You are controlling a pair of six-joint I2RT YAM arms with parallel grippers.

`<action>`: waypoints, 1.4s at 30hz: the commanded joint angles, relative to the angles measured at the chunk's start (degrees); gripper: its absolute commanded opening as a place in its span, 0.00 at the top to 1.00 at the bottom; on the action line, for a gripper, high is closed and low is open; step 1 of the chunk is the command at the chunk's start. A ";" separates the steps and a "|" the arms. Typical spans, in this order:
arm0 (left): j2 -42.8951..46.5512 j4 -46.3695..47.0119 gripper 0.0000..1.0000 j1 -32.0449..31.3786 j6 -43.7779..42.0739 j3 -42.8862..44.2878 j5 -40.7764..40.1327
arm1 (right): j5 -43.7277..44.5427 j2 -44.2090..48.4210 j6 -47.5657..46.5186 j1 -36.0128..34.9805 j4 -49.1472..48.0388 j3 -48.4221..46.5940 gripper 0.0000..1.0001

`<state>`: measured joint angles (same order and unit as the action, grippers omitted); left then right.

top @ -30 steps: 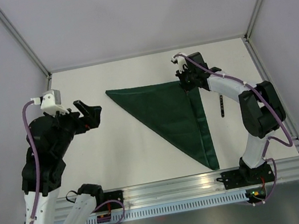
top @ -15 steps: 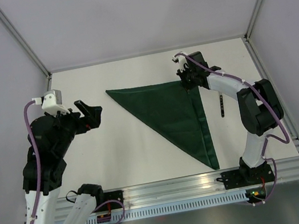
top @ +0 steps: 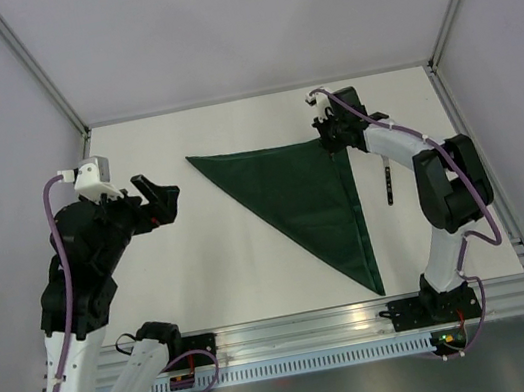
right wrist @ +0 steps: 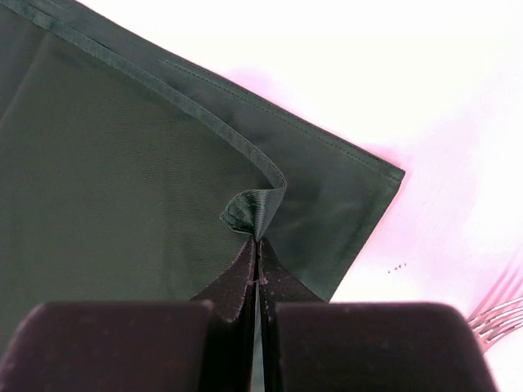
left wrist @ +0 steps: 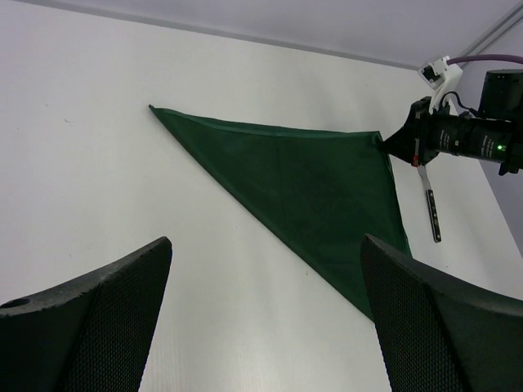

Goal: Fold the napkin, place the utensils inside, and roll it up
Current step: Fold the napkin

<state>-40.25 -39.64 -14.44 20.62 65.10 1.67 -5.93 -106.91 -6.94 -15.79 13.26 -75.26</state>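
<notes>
Where its far right corner curls up, the dark green, matte fabric napkin [top: 303,199], folded into a triangle and lying flat on the white tabletop [top: 204,267], is pinched by the clenched right jaws. Slim black-handled fork with silver tines [top: 387,184]: just right of the napkin, not touching it. Left jaws: released, spread wide, well left of the napkin, holding nothing.

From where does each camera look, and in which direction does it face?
Top external: above and behind the bases, facing down at the table; both arms show.
Left wrist: on the left arm, facing across the table; the open left gripper frames it.
Right wrist: facing down close, the right gripper pinching the napkin corner.
Shared: all see napkin and fork.
</notes>
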 commanded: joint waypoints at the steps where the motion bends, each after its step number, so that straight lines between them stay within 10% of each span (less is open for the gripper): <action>1: -0.27 1.93 0.00 0.11 -0.14 -0.68 0.79 | 1.28 -0.93 -0.53 0.50 -1.13 -3.13 1.00; 42: -0.53 2.37 0.00 0.20 -0.41 -2.26 0.79 | 2.07 -5.23 -0.09 3.84 -2.09 -4.01 1.00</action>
<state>-40.88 -38.85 -14.44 20.62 63.35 1.67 -5.45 -111.24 -6.92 -12.47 12.58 -77.84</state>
